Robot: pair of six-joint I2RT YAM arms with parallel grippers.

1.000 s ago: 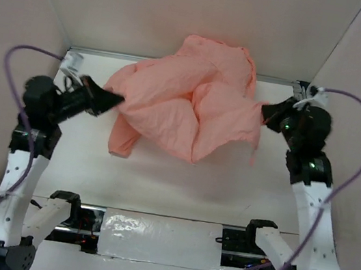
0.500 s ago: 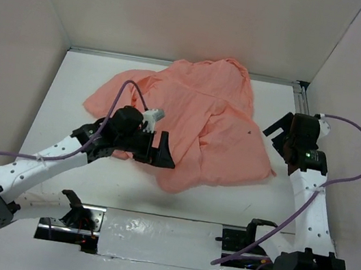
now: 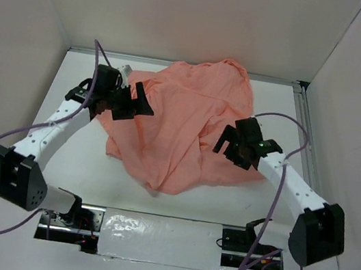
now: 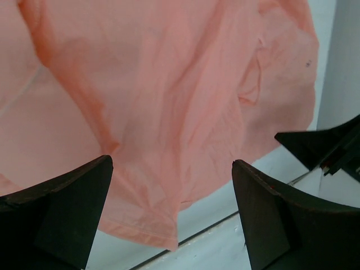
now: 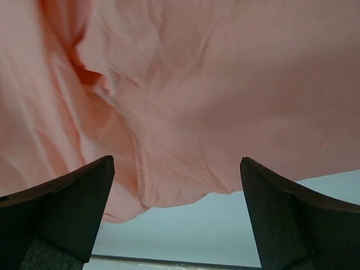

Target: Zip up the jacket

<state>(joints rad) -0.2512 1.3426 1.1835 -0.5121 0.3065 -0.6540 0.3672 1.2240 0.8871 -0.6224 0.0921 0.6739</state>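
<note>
- Right gripper (image 3: 228, 137): jaws spread wide, holding nothing, at the right side of the jacket (image 3: 183, 118).
- Jacket: crumpled on the table (image 3: 79, 160), from its middle to the far edge.
- Left gripper (image 3: 137, 105): jaws spread wide, empty, over the jacket's left part.

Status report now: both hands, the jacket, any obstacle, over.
Left hand open, right hand open, both over the jacket. Jacket crumpled in a heap, held by neither. No obstacle seen.

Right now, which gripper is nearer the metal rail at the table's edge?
Right. The right gripper is over the jacket's right side, left of the rail; the left gripper is across the jacket, farther left.
</note>
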